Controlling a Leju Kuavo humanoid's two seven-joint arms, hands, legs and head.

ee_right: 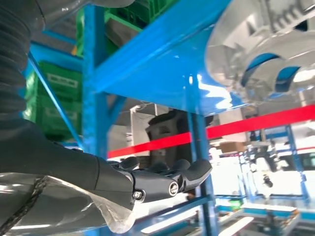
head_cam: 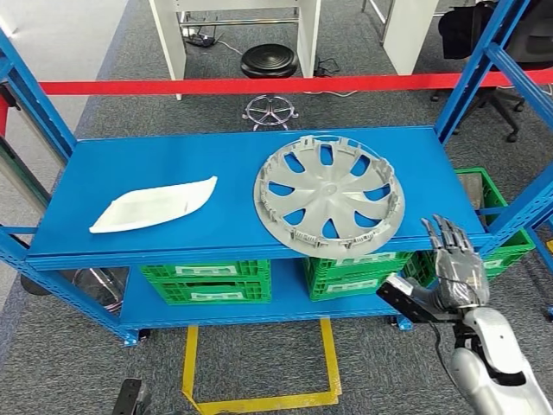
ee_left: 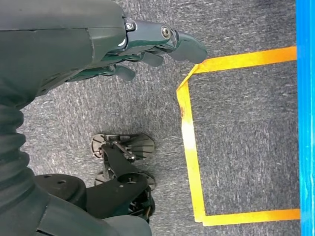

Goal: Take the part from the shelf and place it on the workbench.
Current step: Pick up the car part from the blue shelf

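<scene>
You're looking at a matt grey plastic wheel cover on a glossy blue painted metal shelf. The white tray looks like smooth plastic, the crates green plastic, the floor rough grey carpet.

The head view looks forward and steeply down from high on the body onto the top of the blue shelf, which spans the middle of the frame; grey carpet and a yellow floor marking lie along the bottom edge.

The left wrist view sits close behind the left hand and faces the floor, turned on its side — the same yellow floor marking runs through its centre, a shelf edge down the right.

The right wrist view looks across the top of the shelf — its surface and the wheel cover fill the upper right, the right hand low in frame.
</scene>
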